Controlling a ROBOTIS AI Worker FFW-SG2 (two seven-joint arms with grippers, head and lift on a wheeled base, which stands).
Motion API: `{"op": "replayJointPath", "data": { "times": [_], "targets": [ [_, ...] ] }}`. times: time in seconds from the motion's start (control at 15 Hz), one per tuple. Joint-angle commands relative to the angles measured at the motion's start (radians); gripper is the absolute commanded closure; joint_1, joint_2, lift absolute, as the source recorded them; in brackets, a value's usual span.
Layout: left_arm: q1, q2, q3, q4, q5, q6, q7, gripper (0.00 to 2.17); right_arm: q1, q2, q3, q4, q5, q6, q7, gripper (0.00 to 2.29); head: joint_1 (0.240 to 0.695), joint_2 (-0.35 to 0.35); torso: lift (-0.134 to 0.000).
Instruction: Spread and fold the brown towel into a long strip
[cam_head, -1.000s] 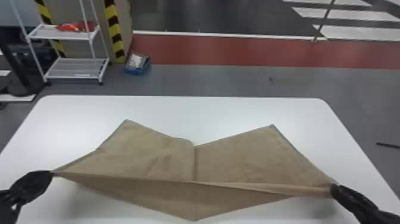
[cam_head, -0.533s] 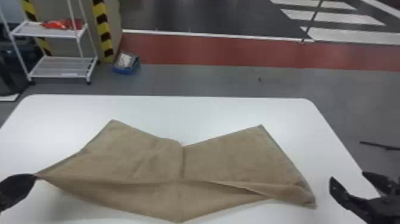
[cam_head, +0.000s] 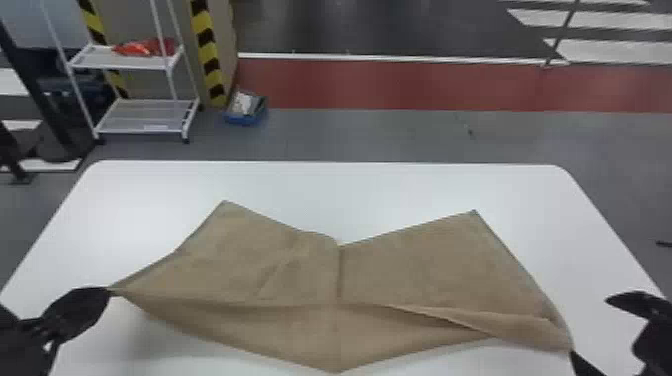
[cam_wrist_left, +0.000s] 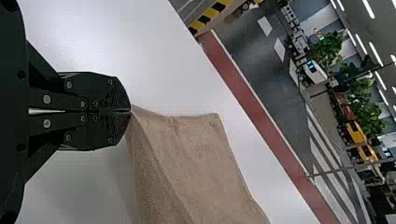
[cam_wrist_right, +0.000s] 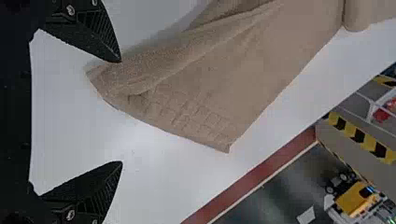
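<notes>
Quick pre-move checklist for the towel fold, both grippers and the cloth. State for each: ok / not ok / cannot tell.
1. Left gripper shut on towel corner: ok
2. Right gripper holding towel: not ok, open with nothing between its fingers
3. Right fingers clear of cloth: cannot tell, one overlaps it in the wrist view
4. Towel's far corners inside table edge: ok
5. Near fold flat: not ok, slanting flap at right

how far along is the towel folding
Looks done: the towel is mostly spread on the table. In hand: the left gripper pinches one corner; the right gripper is open by the other end. To do: the long strip, as the towel lies wide, with a loose, uneven fold.
</notes>
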Motion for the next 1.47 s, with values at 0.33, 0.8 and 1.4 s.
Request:
{"op": "replayJointPath", "data": {
  "times": [0.33, 0.8, 1.4],
  "targets": [
    [-0.002, -0.003, 0.001, 0.005, -0.004, 0.000, -0.005, 1.91, -0.122, -0.085, 0.115, 0.144, 0.114, 0.160, 0.159, 0.41, 0.695, -0.041, -0.112],
    [-0.002, -0.003, 0.000, 0.005, -0.007, 0.000, -0.003, 1.91, -0.136, -0.100, 0.076, 0.147, 0.043, 0.160, 0.205, 1.48, 0.695, -0.028, -0.112],
    [0.004, -0.003, 0.055, -0.072, 0.016, 0.009, -0.018, 1.91, -0.134, -0.100, -0.103, 0.093, -0.204, 0.148, 0.275, 1.90, 0.695, -0.061, -0.112]
  ]
}}
